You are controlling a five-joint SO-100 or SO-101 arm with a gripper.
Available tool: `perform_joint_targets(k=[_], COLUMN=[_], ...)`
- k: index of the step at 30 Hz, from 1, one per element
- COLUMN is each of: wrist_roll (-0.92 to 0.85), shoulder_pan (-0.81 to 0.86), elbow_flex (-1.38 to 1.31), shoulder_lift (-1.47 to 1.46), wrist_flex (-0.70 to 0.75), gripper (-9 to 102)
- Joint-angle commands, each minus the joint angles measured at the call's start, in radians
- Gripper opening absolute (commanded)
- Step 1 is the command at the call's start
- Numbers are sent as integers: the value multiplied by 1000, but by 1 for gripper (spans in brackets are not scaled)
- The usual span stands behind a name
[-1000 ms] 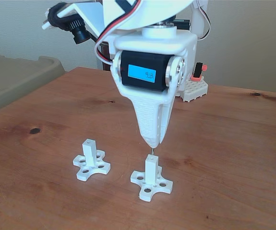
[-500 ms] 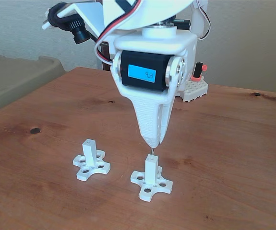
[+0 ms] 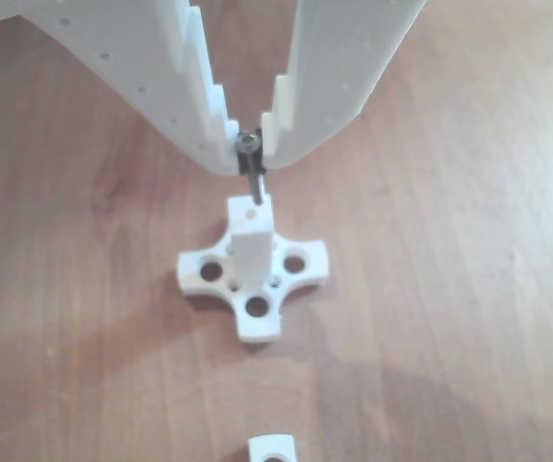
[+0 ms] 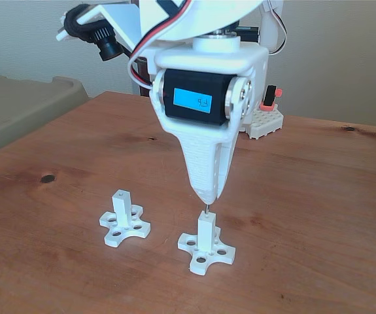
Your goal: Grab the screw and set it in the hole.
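In the fixed view my white gripper (image 4: pixel 206 196) points straight down over the right white post (image 4: pixel 206 230) on its cross-shaped base (image 4: pixel 222 254). It is shut on the screw (image 4: pixel 206 208), a thin dark shaft hanging upright from the fingertips. The other view shows the screw (image 3: pixel 253 173) with its round head pinched between the two fingertips (image 3: pixel 209 135). Its lower end is just short of the hole (image 3: pixel 251 203) in the post's top face (image 3: pixel 247 219). The base (image 3: pixel 191 269) lies flat on the wooden table.
A second white post on a cross base (image 4: pixel 123 222) stands to the left, and its edge (image 3: pixel 272 448) shows at the bottom of the other view. At the back are a white perforated block with a red part (image 4: pixel 265 121) and a grey-beige bin (image 4: pixel 17 108) off the table's left side.
The gripper's upper body has hardly moved. The screw still hangs upright over the right post.
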Motion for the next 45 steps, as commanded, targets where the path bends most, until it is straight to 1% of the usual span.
perform_joint_targets(k=[1,45], wrist_roll=[3,2], shoulder_pan=[0,3], elbow_flex=[-17,0], shoulder_lift=[26,12], wrist_flex=[-8,-17], gripper=[-4,-4])
